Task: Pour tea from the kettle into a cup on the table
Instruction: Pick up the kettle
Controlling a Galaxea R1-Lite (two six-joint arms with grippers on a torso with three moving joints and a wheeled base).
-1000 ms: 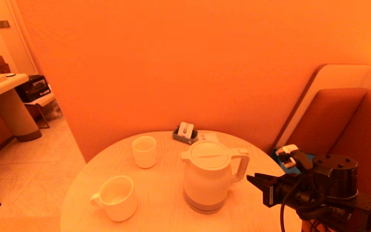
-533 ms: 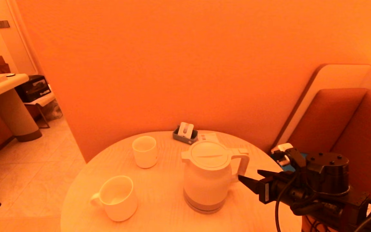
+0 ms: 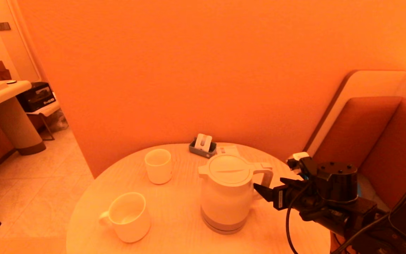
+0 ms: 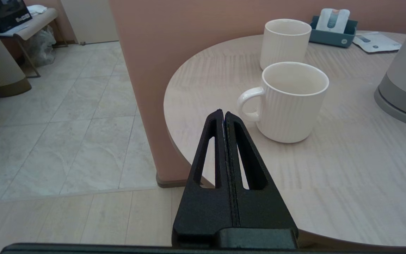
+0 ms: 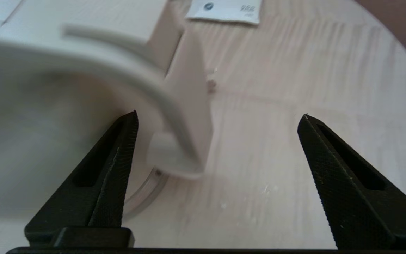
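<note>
The white kettle [image 3: 226, 194] stands upright on the round pale-wood table [image 3: 174, 215], its loop handle [image 3: 267, 176] facing right. My right gripper [image 3: 268, 186] is open at that handle. In the right wrist view the handle [image 5: 189, 106] sits between the spread fingers, nearer one finger [image 5: 118, 151], and touches neither; the gripper [image 5: 220, 114] holds nothing. The small handleless cup [image 3: 158, 165] stands at the table's back left, also seen in the left wrist view [image 4: 284, 42]. My left gripper [image 4: 223, 113] is shut and empty, off the table's near left edge.
A wider handled mug [image 3: 129, 217] stands front left of the kettle, close to the left gripper [image 4: 293, 102]. A grey holder [image 3: 202, 145] and a paper card [image 3: 226, 150] lie behind the kettle by the wall. An upholstered bench [image 3: 382, 134] flanks the right arm.
My right gripper has moved left and slightly down toward the kettle, from beside the table's right edge to the handle. Kettle, cup and mug have not moved.
</note>
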